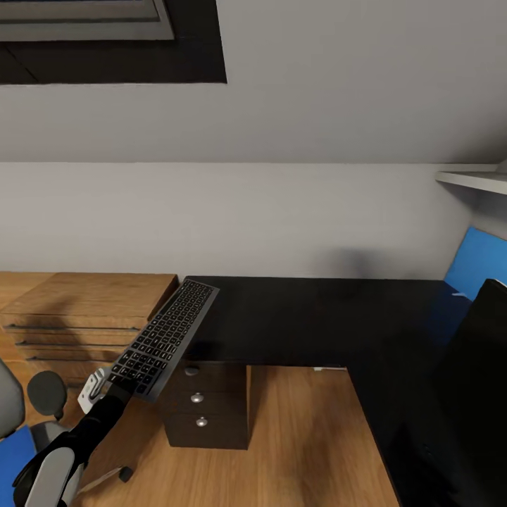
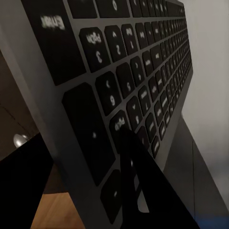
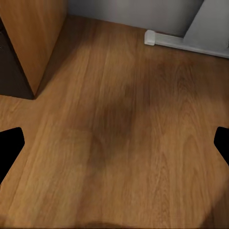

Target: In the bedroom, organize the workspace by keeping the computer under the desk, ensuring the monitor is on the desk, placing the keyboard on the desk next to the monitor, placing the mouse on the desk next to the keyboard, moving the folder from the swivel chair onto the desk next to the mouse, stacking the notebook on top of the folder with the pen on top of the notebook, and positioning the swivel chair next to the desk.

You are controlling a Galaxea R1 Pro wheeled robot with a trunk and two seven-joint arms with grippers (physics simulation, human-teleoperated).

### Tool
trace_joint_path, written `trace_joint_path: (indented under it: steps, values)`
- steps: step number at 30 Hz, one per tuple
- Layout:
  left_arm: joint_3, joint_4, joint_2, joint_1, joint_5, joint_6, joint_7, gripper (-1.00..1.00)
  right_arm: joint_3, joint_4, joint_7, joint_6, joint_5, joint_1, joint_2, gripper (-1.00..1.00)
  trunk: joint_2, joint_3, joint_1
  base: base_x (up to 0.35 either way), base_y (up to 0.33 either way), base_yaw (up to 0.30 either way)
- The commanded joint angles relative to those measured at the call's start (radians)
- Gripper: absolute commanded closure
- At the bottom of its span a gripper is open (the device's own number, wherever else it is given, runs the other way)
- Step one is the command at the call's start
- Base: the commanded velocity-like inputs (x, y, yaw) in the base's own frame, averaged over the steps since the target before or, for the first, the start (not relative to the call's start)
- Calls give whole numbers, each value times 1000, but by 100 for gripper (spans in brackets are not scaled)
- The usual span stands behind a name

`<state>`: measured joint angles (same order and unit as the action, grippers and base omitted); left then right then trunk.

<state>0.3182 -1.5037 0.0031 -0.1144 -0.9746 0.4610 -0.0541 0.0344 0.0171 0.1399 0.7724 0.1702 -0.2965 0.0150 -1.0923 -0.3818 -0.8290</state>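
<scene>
The long black keyboard (image 1: pixel 166 336) slants in the air over the left end of the black-topped desk (image 1: pixel 303 317), its far end above the desk's corner. My left gripper (image 1: pixel 113 384) is shut on the keyboard's near end. In the left wrist view the keys (image 2: pixel 119 71) loom close, with one dark finger (image 2: pixel 138 181) lying across them. The black monitor (image 1: pixel 479 373) stands at the right on the desk, before the blue back panel (image 1: pixel 479 264). The grey swivel chair (image 1: pixel 8 401) with the blue folder (image 1: pixel 14 461) sits at the lower left. My right gripper (image 3: pixel 114 143) hangs open over bare wood floor.
A light-wood dresser (image 1: pixel 84 310) stands left of the desk, close behind the keyboard. The dark drawer unit (image 1: pixel 204 408) sits under the desk's left end. A white shelf (image 1: pixel 472 179) juts from the right wall. Wood floor (image 1: pixel 296 436) opens inside the desk's L.
</scene>
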Motion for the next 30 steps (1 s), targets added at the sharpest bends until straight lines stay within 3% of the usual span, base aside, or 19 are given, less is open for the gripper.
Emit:
trace_joint_path:
  steps: [1, 17, 30]
  values:
    - [1, -1, 0, -1, -11, 5, -6, 100, 3, 2, 10, 2, 9, -1, -1, -100, -1, -1, -1, 261, 98, 0]
    - [1, 0, 0, -1, -15, 5, -7, 100, 6, 3, 8, 2, 13, -1, -6, -100, -1, -6, -1, 259, 77, -31]
    - [1, 0, 0, -1, -14, 6, -6, 100, 5, 2, -44, 2, 12, -1, -6, -100, -1, -11, -1, 45, 1, -48]
